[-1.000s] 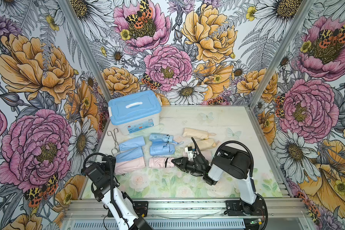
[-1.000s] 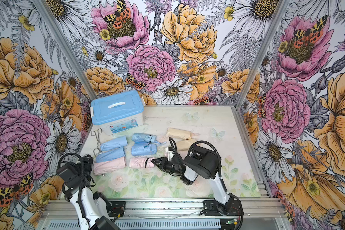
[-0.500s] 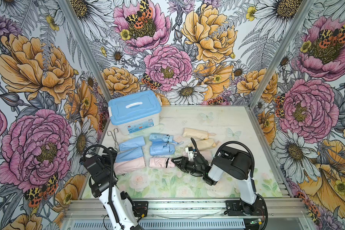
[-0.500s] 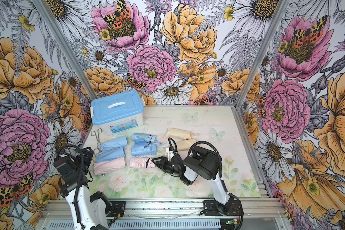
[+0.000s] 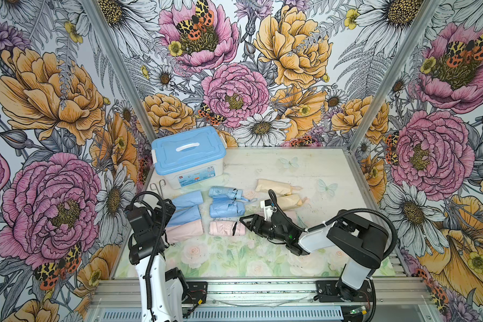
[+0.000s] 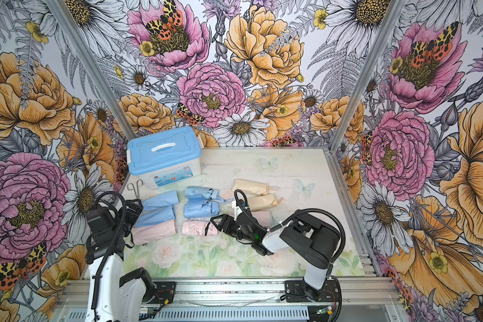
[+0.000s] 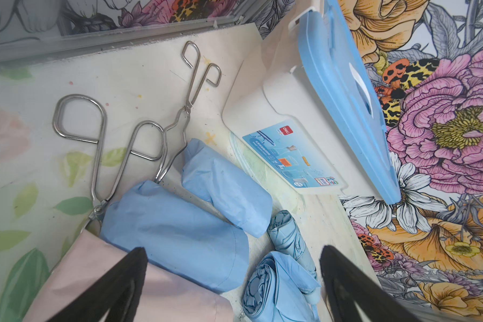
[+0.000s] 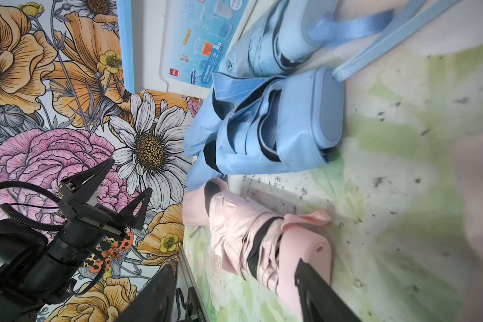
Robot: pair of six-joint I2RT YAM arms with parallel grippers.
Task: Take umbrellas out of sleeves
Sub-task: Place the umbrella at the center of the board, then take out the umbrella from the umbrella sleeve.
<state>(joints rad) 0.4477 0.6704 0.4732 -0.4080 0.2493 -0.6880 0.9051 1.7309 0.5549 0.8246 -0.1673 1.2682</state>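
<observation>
Since a second ago, the right gripper (image 5: 245,223) has let its jaws part, and the left arm has swung in from the table's edge toward the sleeves. The right gripper now stands open at the handle end of the wrinkled pink folded fabric umbrella (image 5: 226,228).

That pink umbrella lies bare on the table in front of the blue-lidded white plastic box (image 5: 188,156). Two wrinkled blue folded umbrellas (image 5: 226,209) lie between it and the box. Its long axis runs roughly parallel to the box's front wall: the stubby pink plastic handle (image 8: 304,259) points at the right gripper, and the tip points at a smooth flat pink fabric sleeve (image 5: 184,230). The right wrist view shows the handle close beside one black finger (image 8: 318,292), not clamped.

It looks light, with soft, slippery folds over a stiff core. Loose cloth would likely bunch or slide, so the hard handle is the firmest hold, or else the band of the black strap (image 8: 258,251).

Two smooth blue fabric sleeves (image 5: 184,215) lie flat in front of the box on the left arm's side. Two cream-yellow fabric sleeves (image 5: 273,186), still full, lie well off to the box's other side. The left gripper (image 7: 232,249) hovers over the flat sleeves, jaws wide and empty. Steel wire tongs (image 7: 95,145) rest just beside the box.
</observation>
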